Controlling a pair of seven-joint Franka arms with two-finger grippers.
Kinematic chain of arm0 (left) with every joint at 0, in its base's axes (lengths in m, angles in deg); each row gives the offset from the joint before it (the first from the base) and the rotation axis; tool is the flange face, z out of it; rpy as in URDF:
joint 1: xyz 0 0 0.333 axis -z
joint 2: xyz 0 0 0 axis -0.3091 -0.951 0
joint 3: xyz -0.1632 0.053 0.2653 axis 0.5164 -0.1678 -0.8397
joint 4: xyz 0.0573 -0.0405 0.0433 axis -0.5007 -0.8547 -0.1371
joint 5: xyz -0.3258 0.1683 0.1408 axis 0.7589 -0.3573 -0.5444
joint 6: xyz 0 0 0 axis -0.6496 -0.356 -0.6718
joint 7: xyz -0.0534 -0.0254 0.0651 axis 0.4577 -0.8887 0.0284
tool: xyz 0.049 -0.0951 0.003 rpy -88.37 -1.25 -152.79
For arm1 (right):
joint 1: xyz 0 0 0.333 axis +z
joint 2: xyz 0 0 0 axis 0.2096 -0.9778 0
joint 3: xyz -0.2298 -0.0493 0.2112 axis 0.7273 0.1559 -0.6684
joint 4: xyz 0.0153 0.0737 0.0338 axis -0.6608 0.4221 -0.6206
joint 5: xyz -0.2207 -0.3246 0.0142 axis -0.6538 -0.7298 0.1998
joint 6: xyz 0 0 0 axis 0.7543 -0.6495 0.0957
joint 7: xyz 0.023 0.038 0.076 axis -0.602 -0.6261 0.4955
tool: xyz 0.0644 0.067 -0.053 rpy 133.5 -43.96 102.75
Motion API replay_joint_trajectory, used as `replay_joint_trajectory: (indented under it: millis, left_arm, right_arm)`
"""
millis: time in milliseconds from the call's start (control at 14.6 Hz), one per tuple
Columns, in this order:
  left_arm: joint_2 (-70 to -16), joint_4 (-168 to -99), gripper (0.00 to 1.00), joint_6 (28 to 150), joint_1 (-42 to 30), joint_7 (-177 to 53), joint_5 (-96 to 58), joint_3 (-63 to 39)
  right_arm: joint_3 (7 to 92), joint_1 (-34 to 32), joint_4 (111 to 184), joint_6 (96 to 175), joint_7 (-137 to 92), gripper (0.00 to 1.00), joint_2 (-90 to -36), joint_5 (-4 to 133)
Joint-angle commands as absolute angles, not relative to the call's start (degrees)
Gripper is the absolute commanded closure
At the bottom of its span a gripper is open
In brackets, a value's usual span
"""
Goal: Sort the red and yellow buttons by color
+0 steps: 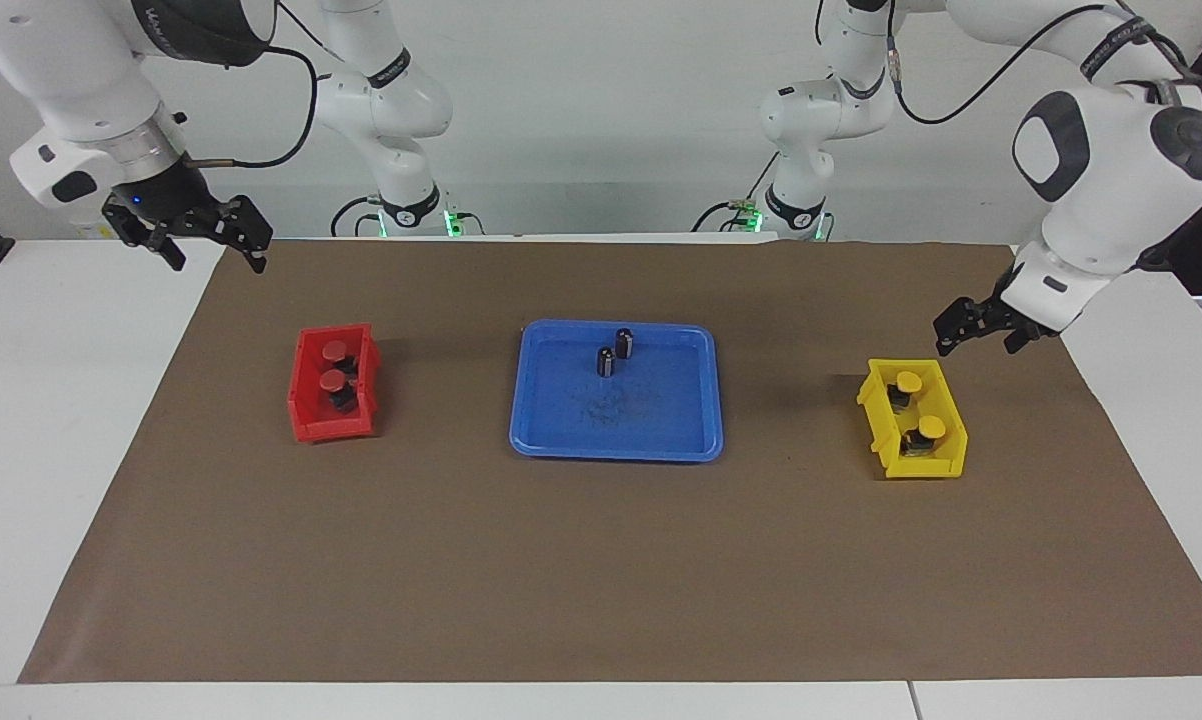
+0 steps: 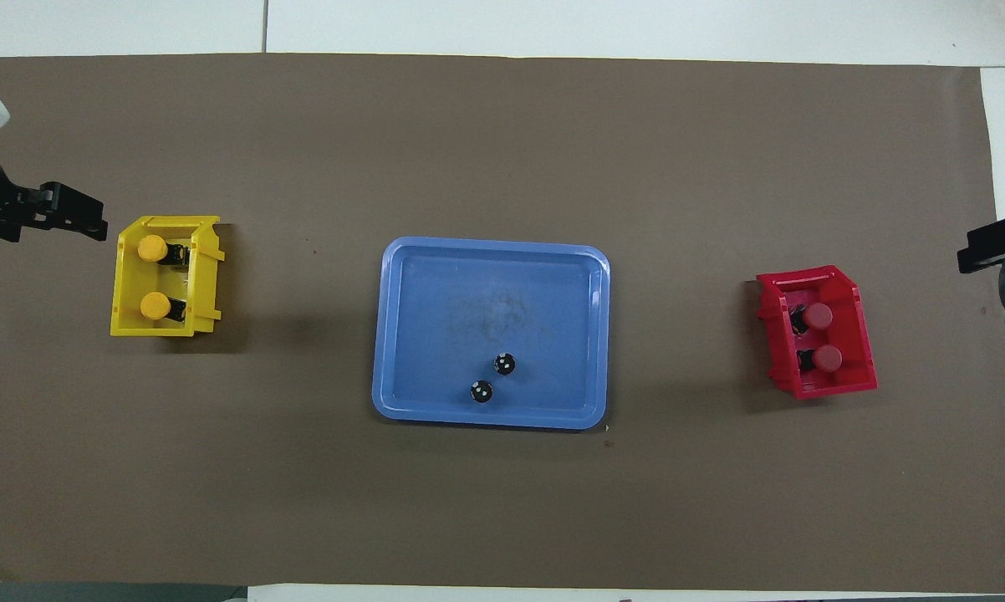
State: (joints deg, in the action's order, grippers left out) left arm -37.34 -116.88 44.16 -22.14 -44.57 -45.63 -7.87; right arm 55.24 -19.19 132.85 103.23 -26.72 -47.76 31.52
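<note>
1. Blue tray point(image 1: 531, 420) mid-table: I see only two black cylinders point(image 1: 615, 354) left, not mine to sort.
2. Red bin point(image 1: 306, 420) holds both red buttons point(image 1: 334, 365); yellow bin point(image 1: 886, 455) both yellow buttons point(image 1: 918, 406).
3. Left gripper point(image 1: 981, 322) just above yellow bin, right gripper point(image 1: 193, 232) high over the mat's corner: both empty, spread wide. I'd retract straight up, clear of bins.

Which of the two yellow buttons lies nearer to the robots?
The yellow button at the yellow bin's robot-side end; the other yellow button lies farther from the robots.

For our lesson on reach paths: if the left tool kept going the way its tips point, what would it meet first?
Probably the yellow bin or the buttons in it: the left tool points almost straight down. Depth is unclear.
</note>
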Motion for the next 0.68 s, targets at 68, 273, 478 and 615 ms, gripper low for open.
replay_joint_trajectory:
  millis: [68,273,478,615]
  left_arm:
    - [-33.7,-115.5,0.0,38.6,-21.8,-44.2,-43.7,-6.6]
    - [-32.0,-115.1,0.0,35.1,-21.7,-43.9,-42.9,-6.4]
    - [-31.2,-115.9,0.0,34.9,-21.7,-44.4,-42.9,-3.9]
    - [-31.2,-115.9,0.0,35.0,-21.3,-44.5,-42.9,-3.6]
  right_arm:
    - [54.9,-19.4,133.0,103.4,-27.4,0.0,-47.3,31.2]
    - [54.9,-19.6,133.0,103.3,-27.4,0.0,-47.3,31.2]
    - [54.9,-19.5,133.0,103.3,-27.4,0.0,-47.3,31.2]
    - [54.9,-19.5,133.0,103.4,-27.4,0.0,-47.3,31.2]
